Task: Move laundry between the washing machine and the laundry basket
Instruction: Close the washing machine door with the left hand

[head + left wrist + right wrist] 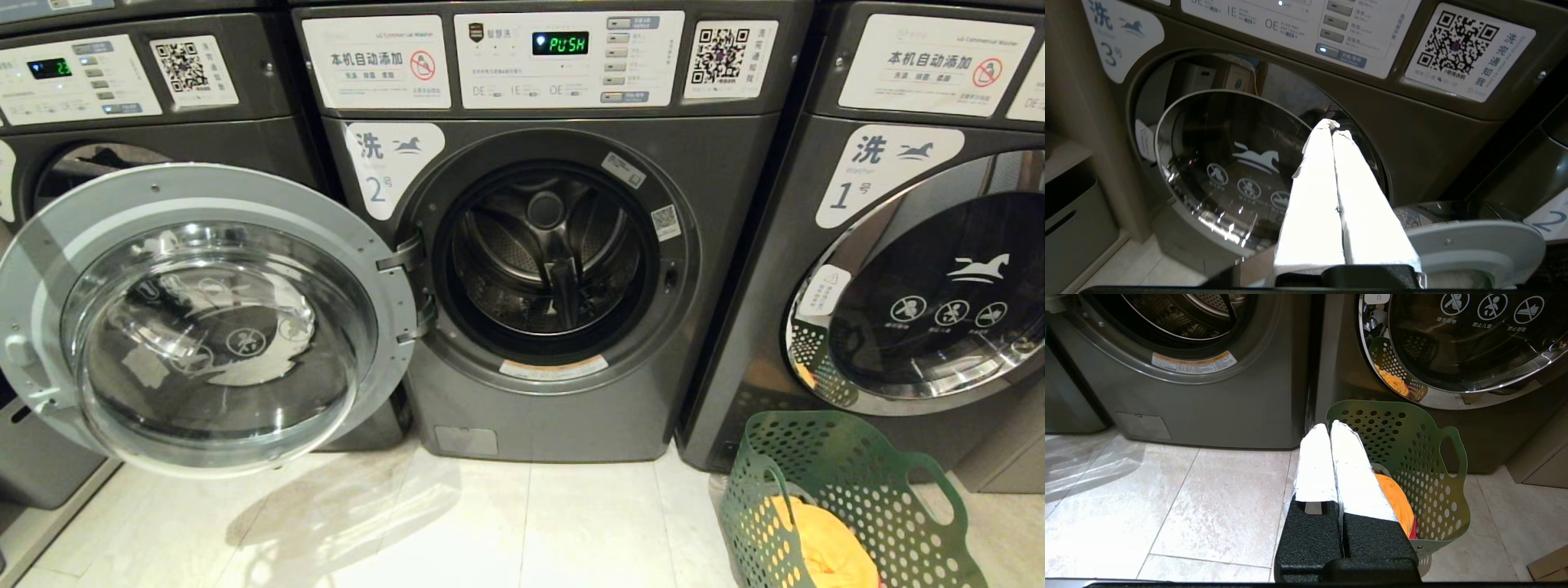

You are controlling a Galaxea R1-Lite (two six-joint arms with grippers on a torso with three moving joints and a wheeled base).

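Three washers fill the head view; the middle washing machine (563, 269), labelled "2", shows "PUSH", its door (204, 318) swung wide and drum empty, while the orange-yellow laundry (820, 543) sits in the green laundry basket (865, 482) below washer "1". Left wrist: the left gripper (1333, 127), fingers pressed together, faces washer "3". Right wrist: the right gripper (1329, 428), fingers likewise together, hangs over the basket; it should spread before dipping in.

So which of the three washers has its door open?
The middle washer, labelled 2: its door is swung out to the left and the drum shows. The washers labelled 1 and 3 have their doors shut.
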